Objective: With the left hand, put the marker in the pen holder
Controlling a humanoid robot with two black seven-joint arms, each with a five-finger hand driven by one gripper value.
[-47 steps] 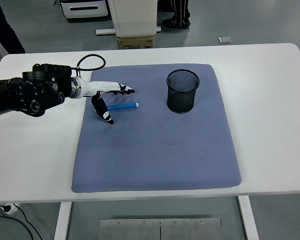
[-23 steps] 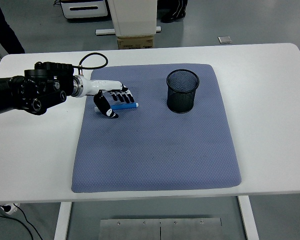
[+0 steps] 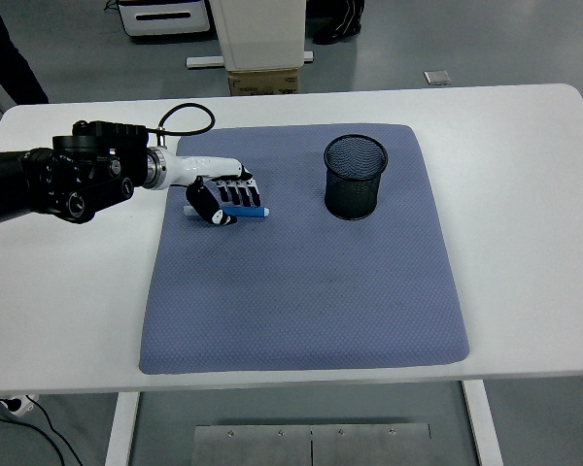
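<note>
A blue marker (image 3: pixel 245 211) lies on the blue-grey mat (image 3: pixel 301 282), near its upper left. My left hand (image 3: pixel 223 195), white with black fingertips, has its fingers curled down over the marker and its thumb at the marker's near side, so it is shut on the marker. The marker still lies level at the mat's surface; both its ends show. A black mesh pen holder (image 3: pixel 355 176) stands upright on the mat's upper right, about a hand's length to the right of my left hand. The right arm is out of view.
The mat lies on a white table (image 3: pixel 525 165). Beyond the far edge stand a cardboard box (image 3: pixel 262 82) and a white cabinet base (image 3: pixel 257 34). A person's shoes (image 3: pixel 342 41) show at the top.
My left hand went from open beside the marker to curled over it. The fingers closed down and the thumb came in at the marker's near side. The marker shifted little.
</note>
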